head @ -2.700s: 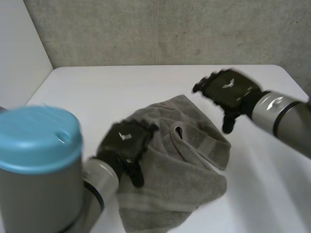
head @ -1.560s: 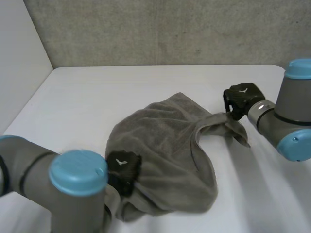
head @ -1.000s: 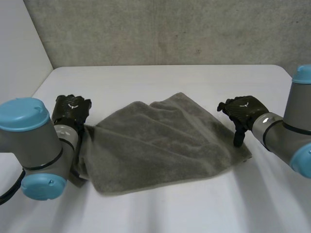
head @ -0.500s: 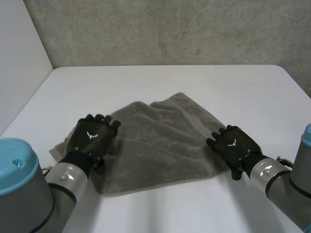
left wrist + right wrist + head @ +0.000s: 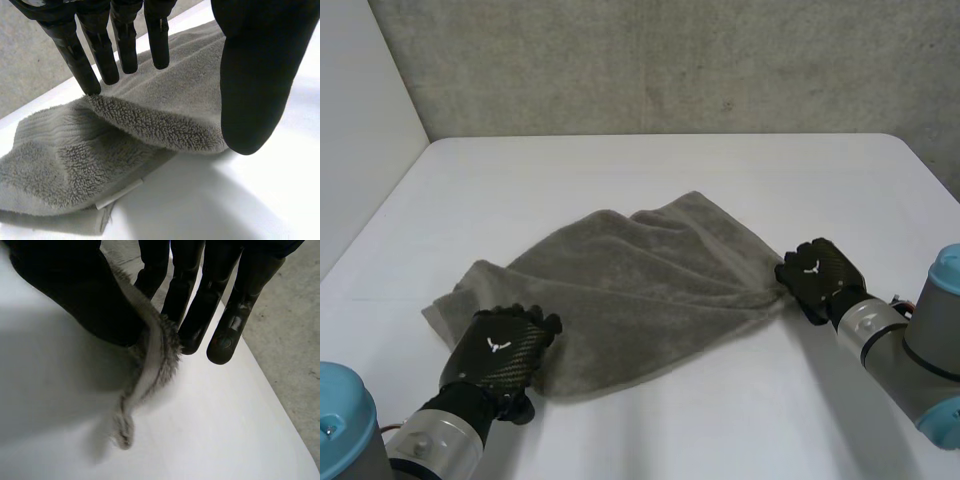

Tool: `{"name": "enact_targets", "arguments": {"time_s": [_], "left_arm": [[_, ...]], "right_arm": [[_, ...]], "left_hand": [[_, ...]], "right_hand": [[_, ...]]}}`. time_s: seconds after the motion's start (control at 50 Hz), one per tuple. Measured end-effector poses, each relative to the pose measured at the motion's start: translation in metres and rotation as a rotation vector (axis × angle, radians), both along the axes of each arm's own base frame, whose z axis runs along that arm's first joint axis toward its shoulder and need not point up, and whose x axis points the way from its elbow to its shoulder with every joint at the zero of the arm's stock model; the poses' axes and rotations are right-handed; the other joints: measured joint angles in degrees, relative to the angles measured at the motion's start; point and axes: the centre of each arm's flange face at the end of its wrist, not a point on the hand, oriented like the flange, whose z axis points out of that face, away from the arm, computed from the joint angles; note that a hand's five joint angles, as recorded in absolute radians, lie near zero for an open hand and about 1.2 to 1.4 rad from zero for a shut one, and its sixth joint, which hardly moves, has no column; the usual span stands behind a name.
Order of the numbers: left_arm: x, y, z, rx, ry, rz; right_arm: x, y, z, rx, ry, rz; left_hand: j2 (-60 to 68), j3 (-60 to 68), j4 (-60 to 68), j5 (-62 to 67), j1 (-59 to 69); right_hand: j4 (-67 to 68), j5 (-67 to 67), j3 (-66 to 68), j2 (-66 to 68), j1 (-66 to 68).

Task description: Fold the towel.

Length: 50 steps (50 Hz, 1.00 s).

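Your left hand [image 5: 498, 352] is reaching over the towel [image 5: 630, 280] at its near-left edge. Its fingers [image 5: 125, 45] are lying straight on the pile, and its thumb [image 5: 255, 75] is standing apart just beside the folded-over hem. It is probably not gripping yet, though the angle is leaving that unsure. Your right hand [image 5: 817, 280] is pinching the towel's right corner [image 5: 155, 355] between thumb and fingers, with the tip trailing loose onto the table [image 5: 620, 170].

You are, by the look of it, still straightening the rumpled towel before the first fold. The next move is calling for the left thumb to close under the hem, then for both hands to pull the towel out straight, the right drawing its corner outward.

The towel is lying spread around the table's middle, nearer the near edge. Its long axis is running left to right, slightly skewed, with one corner pointing toward the far edge.
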Motion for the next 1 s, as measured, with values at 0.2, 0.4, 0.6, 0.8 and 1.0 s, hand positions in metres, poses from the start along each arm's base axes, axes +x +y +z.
{"name": "enact_targets", "arguments": {"time_s": [0.2,0.4,0.6,0.8,1.0], "left_arm": [[-0.001,-0.001,-0.004,0.054,0.075,0.031],[-0.013,-0.004,-0.014,0.099,0.091,0.017],[-0.025,-0.015,-0.037,0.136,0.057,0.007],[-0.037,-0.037,-0.045,0.075,0.089,0.010],[-0.048,-0.059,-0.048,0.044,0.109,0.019]], "right_arm": [[-0.001,-0.023,0.026,0.003,-0.169,-0.135],[-0.006,-0.031,0.046,0.090,-0.284,-0.280],[-0.003,-0.025,0.054,0.130,-0.280,-0.280],[-0.002,-0.024,0.053,0.130,-0.275,-0.275],[-0.002,-0.029,0.055,0.113,-0.275,-0.272]], "left_hand": [[5.9,5.8,5.8,5.8,5.9],[10.6,10.6,10.7,10.5,10.7],[5.2,5.2,5.2,5.4,5.5],[5.7,5.6,5.5,5.6,5.7],[34.6,34.5,34.5,34.6,35.4]], "right_hand": [[1.0,1.3,0.6,0.3,1.5],[1.1,1.5,0.6,0.3,1.5],[1.1,1.6,0.8,0.3,1.5],[1.1,1.6,0.8,0.3,1.5],[1.1,1.6,0.8,0.3,1.5]]}}
